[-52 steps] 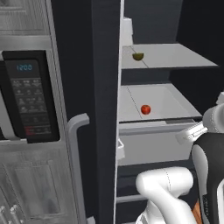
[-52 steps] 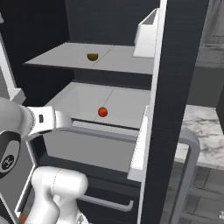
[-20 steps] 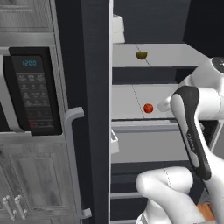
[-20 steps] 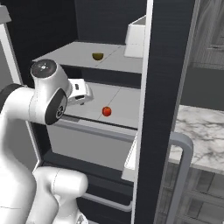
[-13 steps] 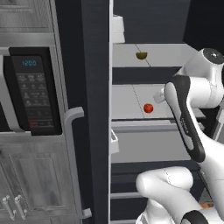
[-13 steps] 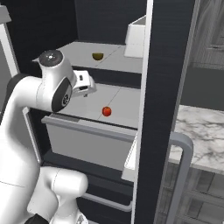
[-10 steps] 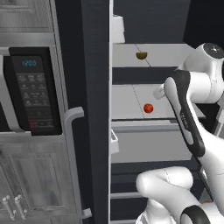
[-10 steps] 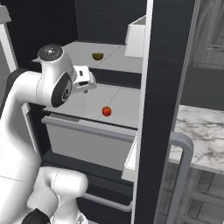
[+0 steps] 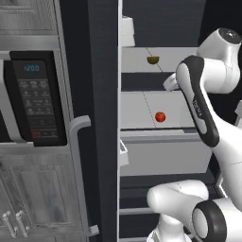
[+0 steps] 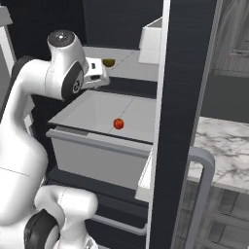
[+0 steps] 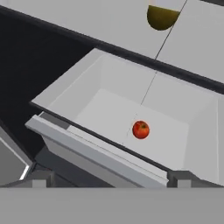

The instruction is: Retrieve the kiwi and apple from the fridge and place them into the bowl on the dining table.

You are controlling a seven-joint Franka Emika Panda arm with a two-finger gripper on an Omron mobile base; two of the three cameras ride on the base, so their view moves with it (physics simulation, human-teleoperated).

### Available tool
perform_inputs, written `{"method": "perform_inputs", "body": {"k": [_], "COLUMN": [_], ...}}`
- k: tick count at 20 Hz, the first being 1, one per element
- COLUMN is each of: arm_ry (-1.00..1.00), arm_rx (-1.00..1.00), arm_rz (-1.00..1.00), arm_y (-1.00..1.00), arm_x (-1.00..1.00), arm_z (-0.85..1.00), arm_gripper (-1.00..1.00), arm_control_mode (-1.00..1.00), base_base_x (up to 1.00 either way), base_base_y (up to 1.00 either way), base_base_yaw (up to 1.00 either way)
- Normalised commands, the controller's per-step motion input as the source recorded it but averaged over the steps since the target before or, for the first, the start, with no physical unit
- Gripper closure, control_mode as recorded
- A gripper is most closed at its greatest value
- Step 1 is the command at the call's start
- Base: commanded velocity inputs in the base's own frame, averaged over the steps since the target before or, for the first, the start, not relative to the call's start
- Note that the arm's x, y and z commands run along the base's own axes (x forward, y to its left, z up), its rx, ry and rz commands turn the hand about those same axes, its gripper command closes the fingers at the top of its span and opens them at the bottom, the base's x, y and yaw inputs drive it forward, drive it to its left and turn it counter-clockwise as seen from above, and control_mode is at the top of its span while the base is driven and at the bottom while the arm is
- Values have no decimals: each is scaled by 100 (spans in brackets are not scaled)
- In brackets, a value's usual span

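Open fridge (image 9: 101, 118), arm reaching in. The claw (image 10: 98, 74), jaws at their widest and empty, hovers at the front edge of the upper shelf (image 9: 179, 59). The kiwi (image 9: 152, 60), a small olive-green round fruit, sits mid-shelf toward the back. The apple (image 11: 141, 130), glossy red and ball-like, lies near the centre of the shelf below. Likely risk: either round fruit rolling away if nudged off-centre, or the wrist striking the shelf edge.
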Motion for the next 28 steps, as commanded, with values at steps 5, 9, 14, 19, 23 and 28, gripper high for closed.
{"method": "perform_inputs", "body": {"k": [5, 9, 14, 19, 23, 28], "arm_ry": [0, 0, 0, 0, 0, 0], "arm_rx": [13, 11, 7, 2, 0, 0], "arm_rz": [-6, -6, -6, -4, -6, -6], "arm_y": [-2, 0, 0, 0, 0, 0], "arm_x": [31, 37, 46, 47, 33, 39], "arm_z": [9, 1, 2, 14, 24, 5], "arm_gripper": [-100, -100, -100, -100, -100, -100], "arm_control_mode": [-100, -100, -100, -100, -100, -100], "base_base_x": [0, 0, 0, 0, 0, 0], "base_base_y": [0, 0, 0, 0, 0, 0], "base_base_yaw": [0, 0, 0, 0, 0, 0]}}
